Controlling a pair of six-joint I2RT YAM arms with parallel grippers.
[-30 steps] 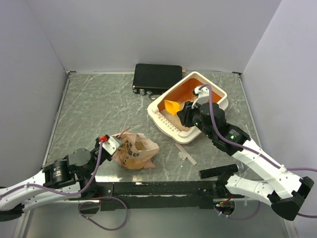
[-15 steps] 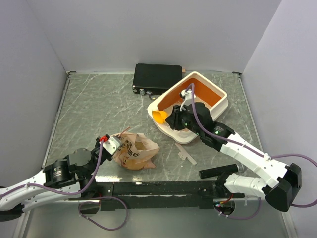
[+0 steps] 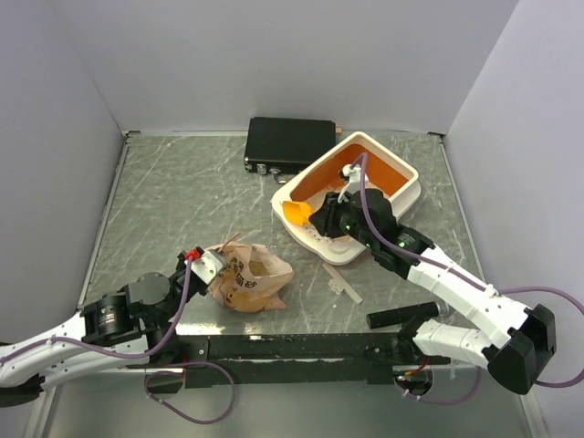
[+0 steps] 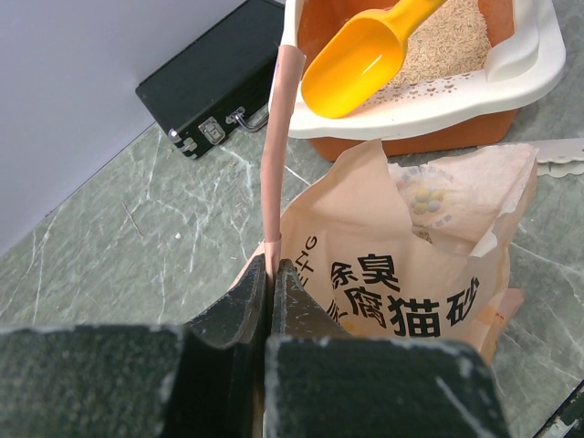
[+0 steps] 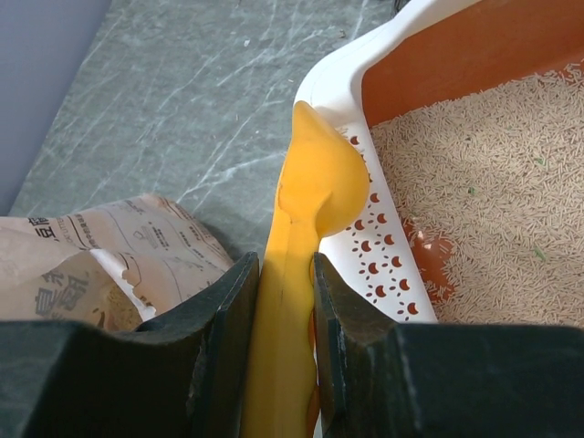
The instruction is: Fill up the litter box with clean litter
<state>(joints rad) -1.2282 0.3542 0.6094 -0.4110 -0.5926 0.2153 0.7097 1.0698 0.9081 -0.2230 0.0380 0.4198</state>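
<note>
The litter box stands at the back right, with a cream rim and an orange inside. Beige clean litter covers its floor. My right gripper is shut on the handle of a yellow-orange scoop. The scoop's bowl hangs over the slotted grille end and the near-left rim. My left gripper is shut on the torn top edge of the printed paper litter bag, which stands crumpled on the table.
A flat black case lies just behind the litter box, near the back wall. A torn pale paper strip lies on the table in front of the box. Grey walls close in the marbled tabletop.
My right gripper has carried the scoop left and forward, from over the box's inside to its grille end and rim. The left gripper and the bag have not moved.
</note>
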